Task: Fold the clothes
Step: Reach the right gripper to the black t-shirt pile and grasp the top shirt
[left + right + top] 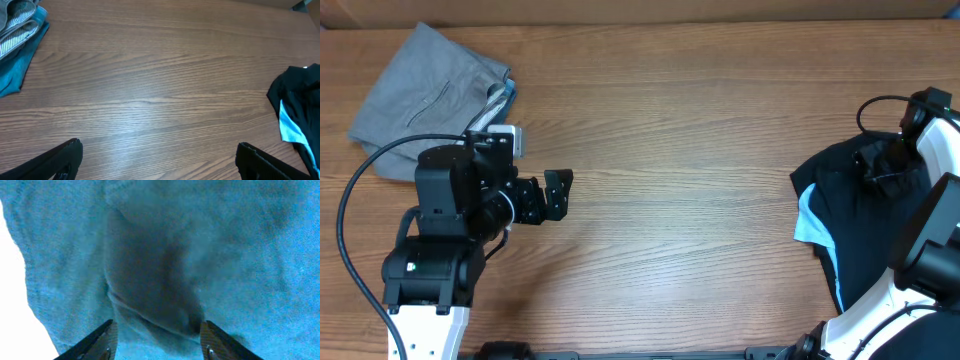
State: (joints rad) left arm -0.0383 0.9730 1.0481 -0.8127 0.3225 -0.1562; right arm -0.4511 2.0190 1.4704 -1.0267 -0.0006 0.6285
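Note:
A crumpled black garment (860, 200) with a light blue lining (810, 222) lies at the table's right edge; it also shows in the left wrist view (300, 110). My right gripper (890, 160) is down on it, open, its fingers (157, 340) either side of a raised fold of the cloth (150, 280). A folded grey garment (430, 95) lies at the far left, on a teal and striped piece (20, 45). My left gripper (558, 192) is open and empty above bare wood, its fingers (157, 160) spread wide.
The wooden table (680, 140) stretches between the two piles. A black cable (360, 200) loops by the left arm and another (880, 105) near the right arm.

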